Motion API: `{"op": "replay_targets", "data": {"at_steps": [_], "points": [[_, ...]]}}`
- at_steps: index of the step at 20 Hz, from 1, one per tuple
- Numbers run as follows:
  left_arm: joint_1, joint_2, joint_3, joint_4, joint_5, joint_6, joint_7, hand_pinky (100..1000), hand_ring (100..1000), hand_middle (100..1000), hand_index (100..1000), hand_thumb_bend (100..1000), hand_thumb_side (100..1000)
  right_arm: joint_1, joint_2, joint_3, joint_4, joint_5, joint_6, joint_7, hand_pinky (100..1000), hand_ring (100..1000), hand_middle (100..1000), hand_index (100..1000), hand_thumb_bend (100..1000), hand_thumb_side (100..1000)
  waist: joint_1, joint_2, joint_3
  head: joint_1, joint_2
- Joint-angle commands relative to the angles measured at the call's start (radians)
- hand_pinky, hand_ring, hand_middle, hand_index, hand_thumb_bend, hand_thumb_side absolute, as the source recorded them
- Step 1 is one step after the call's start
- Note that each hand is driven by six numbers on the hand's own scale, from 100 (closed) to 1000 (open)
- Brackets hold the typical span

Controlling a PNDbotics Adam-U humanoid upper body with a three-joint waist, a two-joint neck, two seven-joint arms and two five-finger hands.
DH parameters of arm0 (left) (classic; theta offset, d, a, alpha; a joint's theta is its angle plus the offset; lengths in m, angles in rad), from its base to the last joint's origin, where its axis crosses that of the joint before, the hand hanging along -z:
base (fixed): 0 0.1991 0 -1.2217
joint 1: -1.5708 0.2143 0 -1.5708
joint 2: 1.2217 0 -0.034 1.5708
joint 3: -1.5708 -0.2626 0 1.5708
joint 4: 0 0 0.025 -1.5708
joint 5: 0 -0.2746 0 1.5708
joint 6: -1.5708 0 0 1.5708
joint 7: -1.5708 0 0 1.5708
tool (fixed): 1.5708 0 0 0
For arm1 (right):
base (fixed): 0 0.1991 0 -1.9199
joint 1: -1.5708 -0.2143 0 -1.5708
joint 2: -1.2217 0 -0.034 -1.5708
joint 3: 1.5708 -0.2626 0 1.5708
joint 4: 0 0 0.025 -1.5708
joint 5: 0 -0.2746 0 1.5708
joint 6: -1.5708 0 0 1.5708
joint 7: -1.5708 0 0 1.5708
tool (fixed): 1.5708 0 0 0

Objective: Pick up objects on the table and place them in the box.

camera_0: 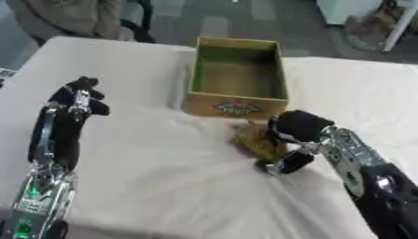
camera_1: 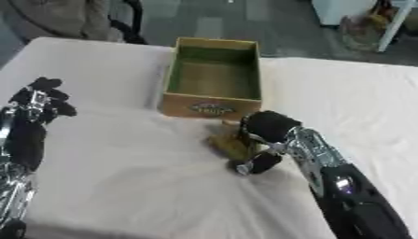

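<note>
White-clothed table (camera_0: 147,186); open box (camera_0: 237,77) empty. Right robot hand (camera_0: 296,135) grasping brownish object (camera_0: 254,140) beside box; left robot hand (camera_0: 78,100) curled, empty.

Right hand (camera_0: 296,133) curled down; left hand (camera_0: 78,100) raised, fingers curled.

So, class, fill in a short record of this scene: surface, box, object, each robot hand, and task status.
surface: table under a white cloth
box: open box, cardboard with green inner walls, nothing visible inside, at the far middle of the table
object: brownish object on the cloth just in front of the box, shape unclear
right hand: right hand curled around the object
left hand: left hand raised at the left, fingers curled, holding nothing
task status: object not yet in the box
</note>
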Motion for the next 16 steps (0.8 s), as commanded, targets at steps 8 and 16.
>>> {"op": "replay_targets", "data": {"at_steps": [8,16], "points": [[-0.009,0.005,-0.001,-0.010,-0.002,0.002,-0.003,544,482,499,700,167,614,-0.019,-0.047,-0.051,-0.067,-0.156,0.036,-0.060,100,225,178,254,100,293,0.000,-0.012,0.002,0.003,0.002],[-0.007,0.006,0.000,-0.009,-0.003,0.003,-0.003,544,482,500,700,167,615,-0.040,-0.092,-0.081,-0.189,-0.336,0.079,-0.025,100,207,160,241,100,263,-0.005,-0.016,0.004,0.005,0.002]]}}
